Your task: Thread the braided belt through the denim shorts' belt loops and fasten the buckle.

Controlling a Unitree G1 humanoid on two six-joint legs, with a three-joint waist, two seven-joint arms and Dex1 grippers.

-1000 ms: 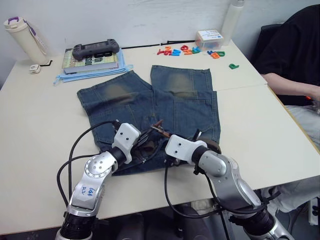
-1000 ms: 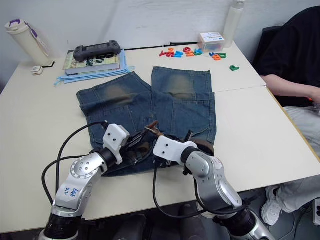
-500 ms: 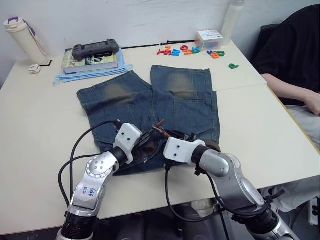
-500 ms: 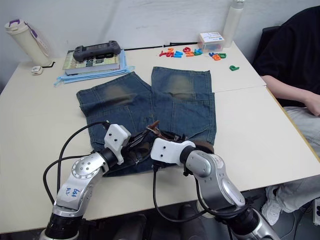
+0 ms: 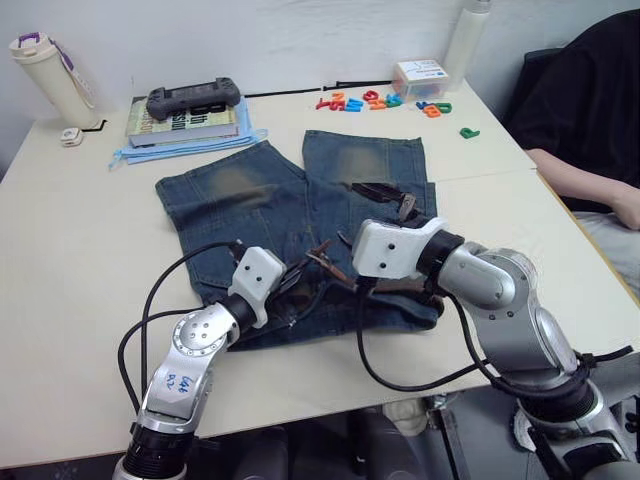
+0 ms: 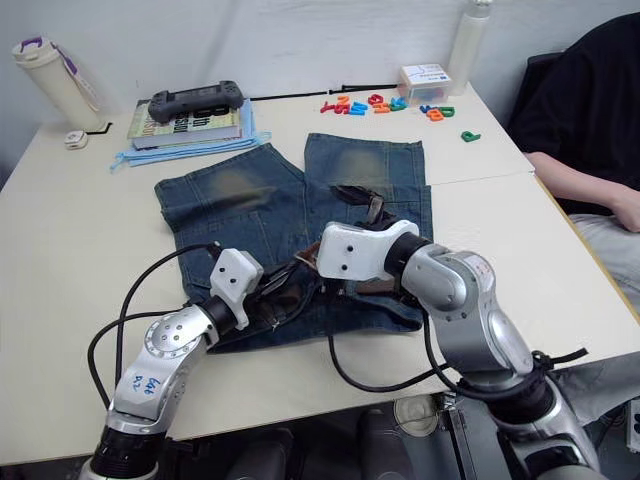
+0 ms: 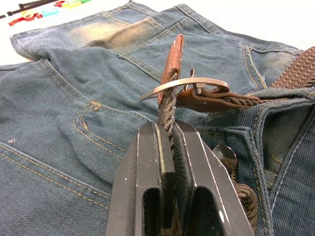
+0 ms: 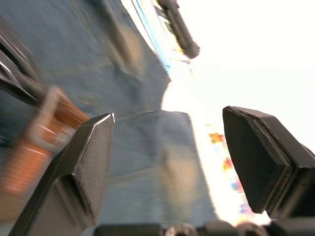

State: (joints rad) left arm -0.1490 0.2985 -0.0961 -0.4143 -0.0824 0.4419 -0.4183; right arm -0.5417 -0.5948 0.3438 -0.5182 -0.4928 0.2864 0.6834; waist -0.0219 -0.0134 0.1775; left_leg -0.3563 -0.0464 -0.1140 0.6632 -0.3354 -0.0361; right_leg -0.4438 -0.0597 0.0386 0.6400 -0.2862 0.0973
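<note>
Braided belt (image 7: 169, 105) pinched by left gripper (image 7: 169, 147) over table (image 5: 80, 250); right gripper (image 8: 170, 142) wide.

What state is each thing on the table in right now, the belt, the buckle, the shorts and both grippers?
braided belt: pinched in the left gripper, tan end passed through the buckle frame.
buckle: lifted above the denim, not fastened.
denim shorts: flat on the table, waistband bunched near the grippers.
left gripper: shut on the belt.
right gripper: open, holding nothing.

Head stereo overlooks table (image 5: 80, 250); wrist cameras close on denim shorts (image 7: 74, 98).
</note>
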